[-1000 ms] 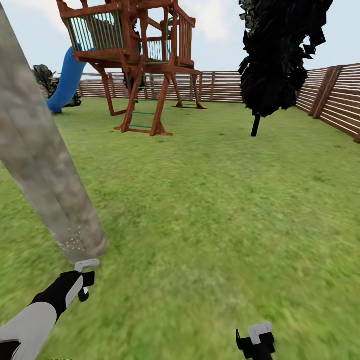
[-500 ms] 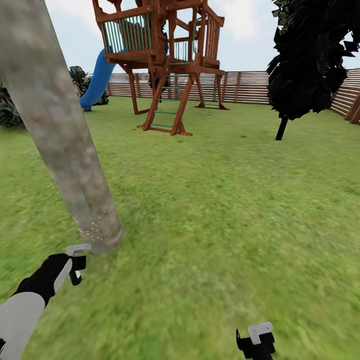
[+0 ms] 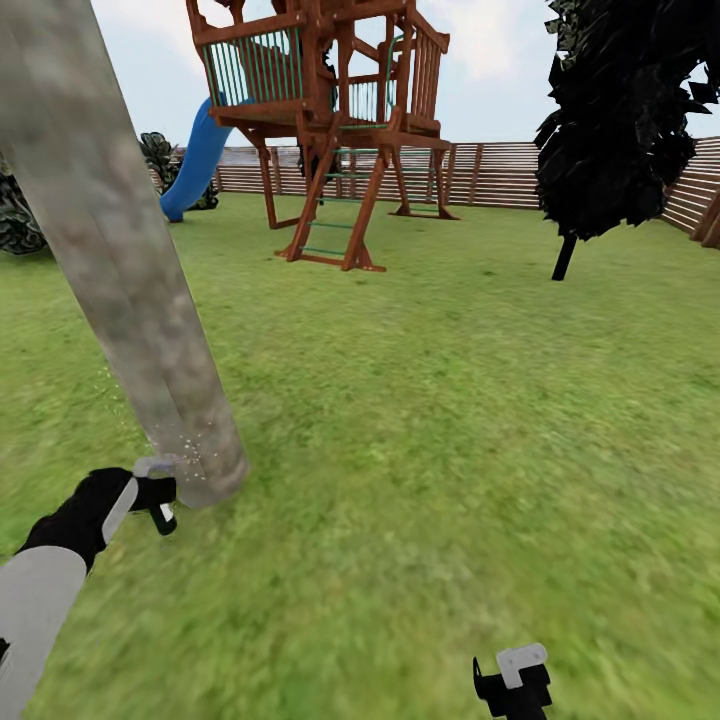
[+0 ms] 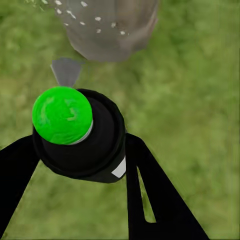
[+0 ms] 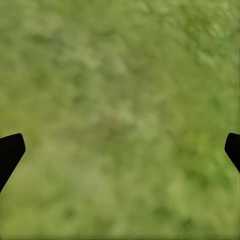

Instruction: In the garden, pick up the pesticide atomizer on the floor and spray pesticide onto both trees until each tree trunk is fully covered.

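Left tool (image 3: 160, 492) nearer trunk (image 3: 130, 290), clamped on atomizer (image 4: 77, 132); right tool (image 5: 120, 150) agape, empty.

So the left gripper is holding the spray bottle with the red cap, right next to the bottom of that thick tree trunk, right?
Nearly: the cap is green, not red. The left wrist view shows the left gripper shut on the spray bottle, its round top bright green, right by the foot of the thick tree trunk, where whitish specks dot the bark.

The left gripper (image 3: 152, 492) holds the pesticide atomizer (image 3: 150, 470) just beside the tree trunk (image 3: 130, 290), whose base carries pale specks (image 3: 190, 450); the right gripper (image 3: 515, 680) hangs over grass (image 3: 450, 420).
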